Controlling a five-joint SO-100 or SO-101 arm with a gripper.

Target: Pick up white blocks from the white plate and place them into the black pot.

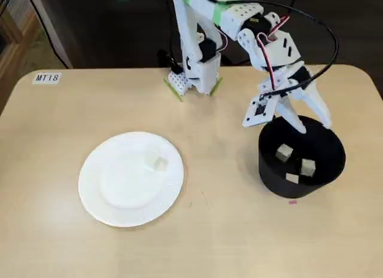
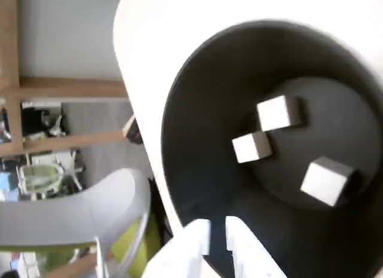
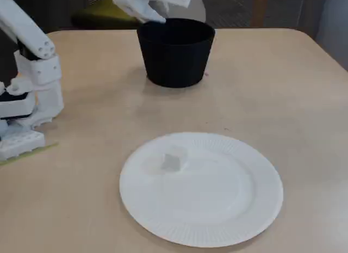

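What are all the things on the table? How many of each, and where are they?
Blocks in the pot: three, off-white, on the pot's floor.
Block on the plate: one, off-white, right of the plate's middle in that fixed view.
Plate: one, white, on the table.
Pot: one, black, right of the plate.
Label: one, white, at a table corner.
Table: one, light wood.
Gripper: one, white, open above the pot's rim.

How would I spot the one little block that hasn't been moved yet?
Find the white plate, the large round disc on the left of the table in a fixed view. A single small cream block sits on it, toward its upper right. The three others lie in the black pot; this one rests alone on white.
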